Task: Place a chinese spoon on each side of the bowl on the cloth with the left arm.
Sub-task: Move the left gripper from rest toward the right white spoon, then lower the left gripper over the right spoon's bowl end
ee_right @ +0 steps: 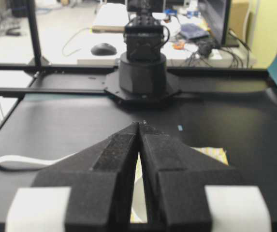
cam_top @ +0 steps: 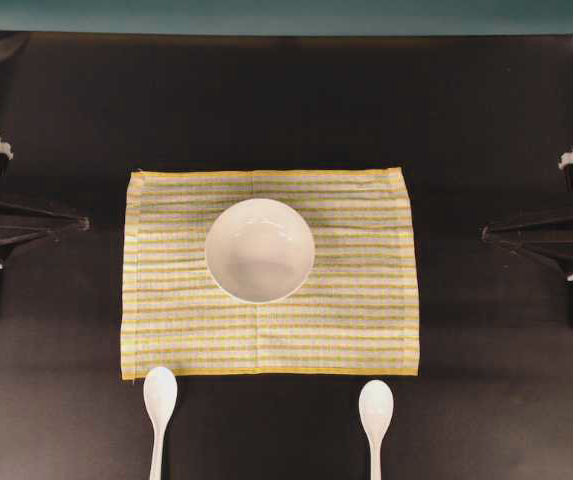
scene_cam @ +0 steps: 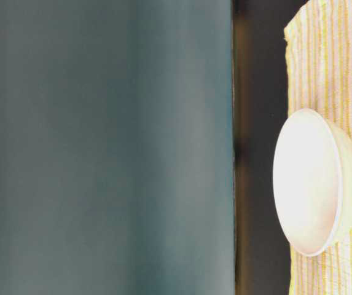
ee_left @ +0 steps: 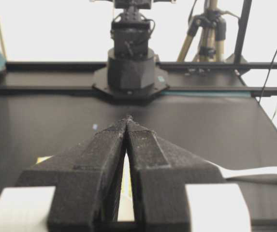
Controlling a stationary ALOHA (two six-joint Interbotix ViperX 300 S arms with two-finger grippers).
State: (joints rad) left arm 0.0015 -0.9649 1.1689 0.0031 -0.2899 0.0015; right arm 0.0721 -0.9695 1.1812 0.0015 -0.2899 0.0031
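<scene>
overhead view, left to right: the left arm (cam_top: 6,225) rests at the left edge of the black table (cam_top: 56,420), its fingers (cam_top: 84,224) pressed together to a point and holding nothing, aimed toward the cloth (cam_top: 366,320) and well apart from it. the cloth lies flat at the middle of the table, striped yellow and pale grey with a yellow hem. the bowl (cam_top: 260,250) stands upright on the cloth, a little left of its centre and nearer its far edge, with bare cloth on both sides of it. two white spoons lie on the table at the cloth's near hem, handles running off the near edge of the picture: the left spoon (cam_top: 159,400) below the cloth's left corner, the right spoon (cam_top: 376,412) below its right part. the left spoon's tip overlaps the hem, the right spoon is off the cloth, and both are well apart from either arm's fingers. the right arm (cam_top: 566,235) rests at the right edge, its fingers (cam_top: 486,233) likewise closed to a point and empty. dark open table lies between each arm and the cloth.

left wrist view: closed fingers (ee_left: 127,117), a spoon handle (ee_left: 259,172) to the right on the table.

right wrist view: closed fingers (ee_right: 140,123), a spoon handle (ee_right: 27,161) to the left.
</scene>
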